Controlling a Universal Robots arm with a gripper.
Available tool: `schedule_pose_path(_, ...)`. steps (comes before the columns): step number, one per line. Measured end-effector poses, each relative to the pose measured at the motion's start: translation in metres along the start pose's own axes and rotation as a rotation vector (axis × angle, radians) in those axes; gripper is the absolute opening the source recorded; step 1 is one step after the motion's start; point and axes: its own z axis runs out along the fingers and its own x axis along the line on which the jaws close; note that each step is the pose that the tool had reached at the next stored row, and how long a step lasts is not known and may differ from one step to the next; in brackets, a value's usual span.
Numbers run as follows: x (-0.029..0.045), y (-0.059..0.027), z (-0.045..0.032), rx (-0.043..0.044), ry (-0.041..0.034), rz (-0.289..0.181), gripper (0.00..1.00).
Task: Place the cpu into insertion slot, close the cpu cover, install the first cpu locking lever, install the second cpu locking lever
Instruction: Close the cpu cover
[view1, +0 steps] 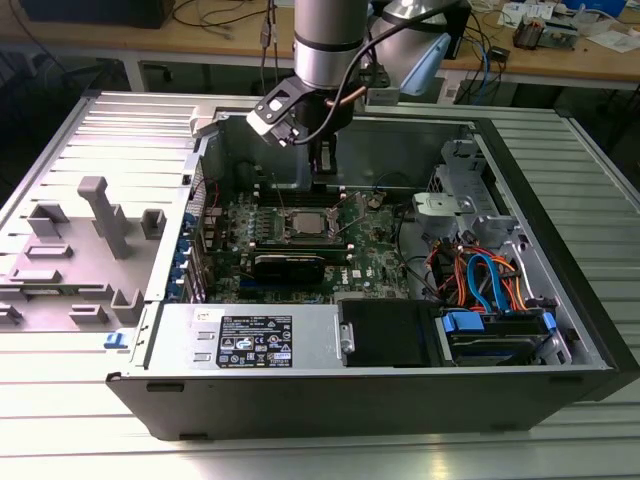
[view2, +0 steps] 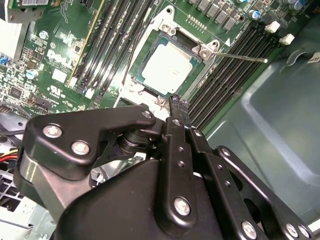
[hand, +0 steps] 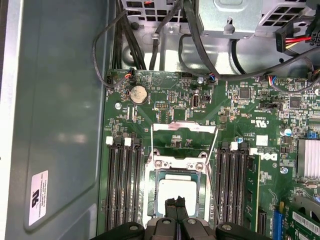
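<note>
The cpu (view2: 169, 67) lies flat in the insertion slot (view2: 145, 85), its silver-grey top showing, on the green board in both wrist views. My gripper (hand: 175, 202) is shut with nothing between its tips, and they hang over the edge of the cpu (hand: 180, 192). I cannot tell whether they touch it. The cpu cover (hand: 184, 126) looks raised from the socket's side away from my gripper, with green board visible through its window. A thin metal lever rod (view2: 245, 57) sticks out from one socket corner. In the exterior view my gripper (view1: 322, 170) hangs just behind the insertion slot (view1: 303, 222).
Long black memory slots (hand: 122, 185) flank the socket on both sides. The open computer case (view1: 560, 200) walls in the board, with cables (view1: 480, 280) and a drive bay at the exterior view's right. A grey moulded tray (view1: 90, 240) lies at the exterior view's left.
</note>
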Motion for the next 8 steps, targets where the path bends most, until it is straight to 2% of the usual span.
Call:
schedule_pose_path(4, 0.0001, 0.0001, 0.0, -0.0001, 0.0001, 0.0, 0.11)
schedule_pose_path(8, 0.0001, 0.0001, -0.0032, 0.0, -0.0002, 0.0, 0.11)
